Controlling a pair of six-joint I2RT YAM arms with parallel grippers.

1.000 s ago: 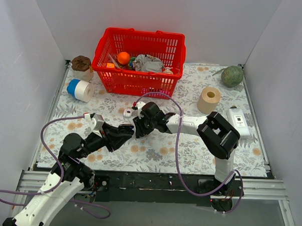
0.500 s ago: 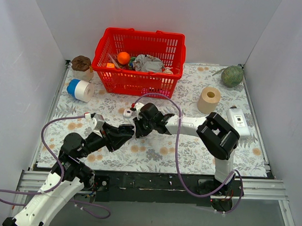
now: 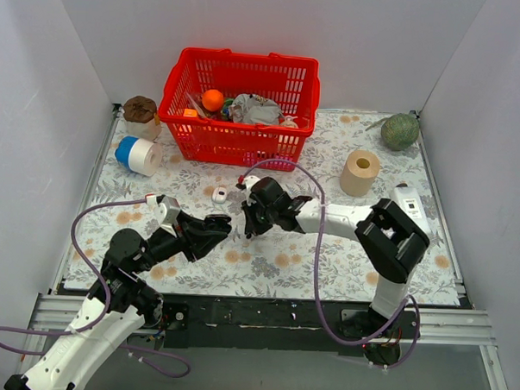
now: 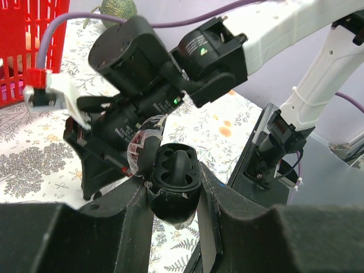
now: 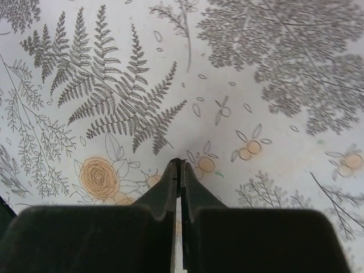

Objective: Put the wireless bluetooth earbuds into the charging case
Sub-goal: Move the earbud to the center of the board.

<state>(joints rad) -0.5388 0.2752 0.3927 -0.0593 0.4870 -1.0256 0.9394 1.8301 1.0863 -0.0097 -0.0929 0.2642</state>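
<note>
My left gripper [image 4: 173, 186] is shut on the black charging case [image 4: 172, 183], which is held up with its lid [image 4: 142, 151] swung open. A dark rounded shape [image 4: 181, 162] sits in the middle of its cavity; I cannot tell whether it is an earbud. In the top view the case [image 3: 225, 229] is just left of my right gripper [image 3: 244, 232]. The right gripper [image 5: 181, 165] is shut, with a small black earbud between its tips, pointing down at the floral cloth. A small white item [image 3: 219, 194], perhaps a white earbud, lies on the cloth behind both grippers.
A red basket [image 3: 237, 129] of odds and ends stands at the back. A blue-and-white tape roll [image 3: 139, 155] and a brown jar [image 3: 140, 112] are at the back left. A paper roll [image 3: 360, 172], a green ball [image 3: 400, 130] and a white device [image 3: 410, 210] are on the right.
The right gripper has closed its jaws and drawn a little to the right, away from the case. The left gripper still holds the case in the same place.
</note>
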